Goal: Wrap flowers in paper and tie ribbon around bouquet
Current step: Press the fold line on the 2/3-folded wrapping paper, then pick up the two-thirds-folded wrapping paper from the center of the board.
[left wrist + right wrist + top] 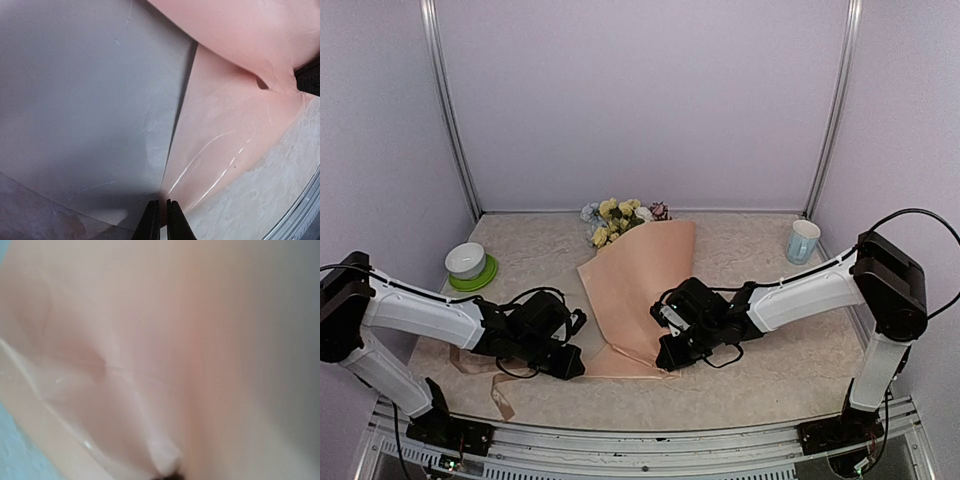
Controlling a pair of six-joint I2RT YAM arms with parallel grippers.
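A: Where's the paper [640, 290]?

B: Mid-table [770, 345], folded into a rough cone over the flowers [618, 215]. Blooms poke out at 12 o'clock, narrow end at 6. Not cinched, not tied.

A: Claws?

B: Left gripper [161, 219] sits at the sheet's 7 o'clock corner. Jaws are down to a sliver and look pinched on the paper edge. Right gripper [668, 357] is at the 5 o'clock edge, fully closed. Its wrist view is a pink blur, so I can't tell if any paper is between the jaws.

A: Handling?

B: My read: the sheet is light, thin and springy. It takes a curve but likely unrolls if released. Crease lines show near the left pinch, so it marks easily and could tear if dragged.

A: Grab points?

B: Edges or corners only, pinched flat. One claw should pin the overlap while the other fetches the ribbon [502, 400]. That lies at 7 o'clock by the table's front edge, under the left arm. It looks limp and narrow, so take it near an end. Blooms look crushable, so squeeze the waist, not the heads.
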